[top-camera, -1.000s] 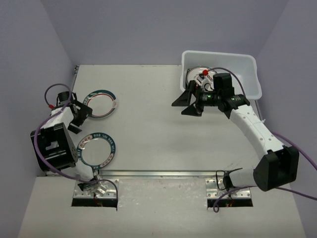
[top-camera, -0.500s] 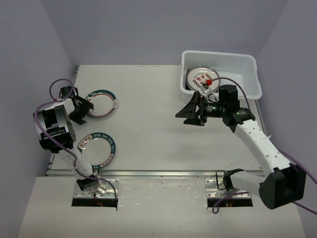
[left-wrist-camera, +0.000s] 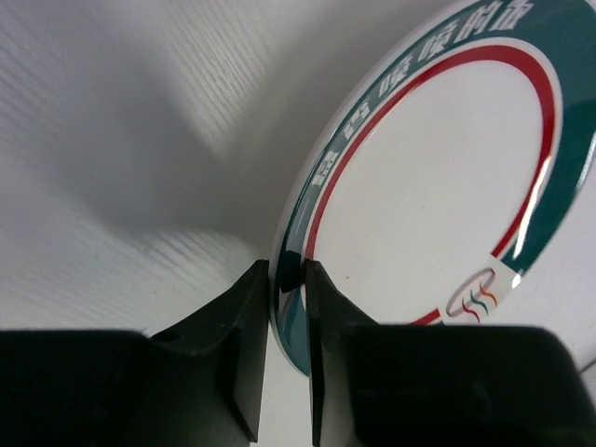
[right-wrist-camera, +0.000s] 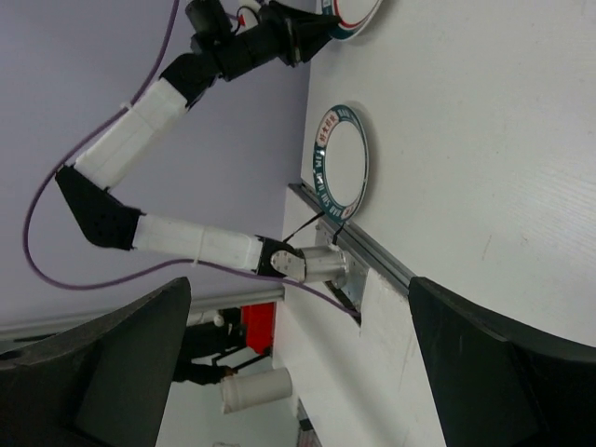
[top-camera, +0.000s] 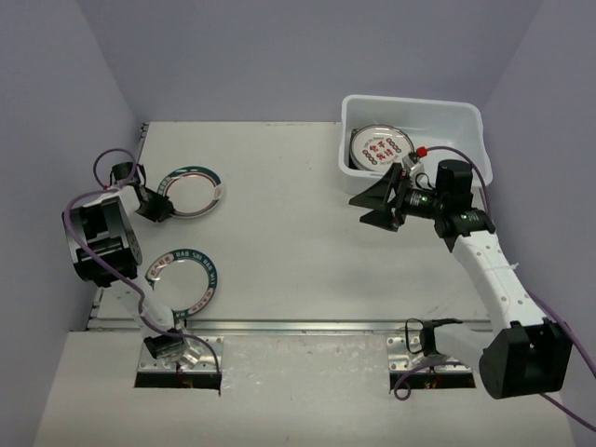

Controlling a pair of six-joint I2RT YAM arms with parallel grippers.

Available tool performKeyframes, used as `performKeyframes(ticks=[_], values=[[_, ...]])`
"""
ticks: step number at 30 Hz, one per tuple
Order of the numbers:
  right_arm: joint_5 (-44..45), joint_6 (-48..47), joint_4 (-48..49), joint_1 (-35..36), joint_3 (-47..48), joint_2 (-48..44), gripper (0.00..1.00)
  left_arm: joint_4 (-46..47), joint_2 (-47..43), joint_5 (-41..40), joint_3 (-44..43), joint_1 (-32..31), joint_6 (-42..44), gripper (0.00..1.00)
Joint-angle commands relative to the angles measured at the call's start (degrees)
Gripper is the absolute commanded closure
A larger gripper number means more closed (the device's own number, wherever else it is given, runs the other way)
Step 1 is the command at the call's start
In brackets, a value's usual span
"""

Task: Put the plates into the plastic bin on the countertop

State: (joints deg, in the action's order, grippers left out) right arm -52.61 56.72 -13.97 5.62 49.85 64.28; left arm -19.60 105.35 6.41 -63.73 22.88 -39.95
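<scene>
Two round white plates with teal lettered rims lie on the countertop [top-camera: 279,223] at the left: a far plate [top-camera: 191,191] and a near plate [top-camera: 184,279]. My left gripper [top-camera: 155,206] is at the far plate's left edge; in the left wrist view its jaws [left-wrist-camera: 287,279] are shut on the rim of that plate [left-wrist-camera: 438,186]. A white red-patterned plate [top-camera: 380,149] lies in the plastic bin [top-camera: 447,114] at the back right. My right gripper [top-camera: 379,205] hangs open and empty over the countertop, just in front of the bin.
A metal rail [top-camera: 298,326] runs along the near edge of the countertop. Purple walls close in the left, back and right sides. The right wrist view shows the near plate [right-wrist-camera: 340,168] and the left arm [right-wrist-camera: 140,121] beyond it.
My left gripper has shut on the far teal plate's rim. The right arm has drawn back to the right from the bin's front, uncovering the red-patterned plate.
</scene>
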Motion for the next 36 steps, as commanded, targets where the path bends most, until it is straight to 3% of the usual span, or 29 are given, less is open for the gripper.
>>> performKeyframes(ticks=[1,10,12,16,23,26,29,35,36], values=[[-3.38,4.87,6.58,-1.34,-1.60,0.84,0.01,5.63,-10.54,7.58,5.02,-2.50,0.73,1.00],[-1.94,-0.01,5.43,-0.98,1.69,4.99,0.04,22.61,-29.24,25.25,15.21,-15.06,-1.86,1.00],[-1.53,-1.91,3.83,-0.35,2.58,6.11,0.04,23.70,-31.02,27.39,16.37,-16.48,-2.80,1.00],[8.81,-18.95,-11.25,6.60,14.72,12.59,0.01,24.51,-36.22,34.09,18.62,-22.82,-5.64,1.00],[11.01,-19.33,-11.17,7.94,19.63,18.64,0.02,28.58,-39.11,43.04,21.36,-26.79,-13.21,1.00],[6.89,-18.58,-9.32,8.50,20.39,20.84,0.20,28.03,-38.78,45.39,21.59,-27.21,-14.06,1.00],[5.10,-18.25,-8.15,9.56,21.32,22.35,0.47,27.69,-39.08,46.81,21.63,-27.87,-14.53,1.00],[2.72,-14.42,-2.43,11.54,20.04,22.62,0.61,27.42,-38.92,47.72,20.88,-30.02,-15.58,1.00],[2.69,-14.05,-2.19,11.65,20.03,22.75,0.77,27.31,-38.81,47.78,20.58,-30.14,-15.49,1.00]])
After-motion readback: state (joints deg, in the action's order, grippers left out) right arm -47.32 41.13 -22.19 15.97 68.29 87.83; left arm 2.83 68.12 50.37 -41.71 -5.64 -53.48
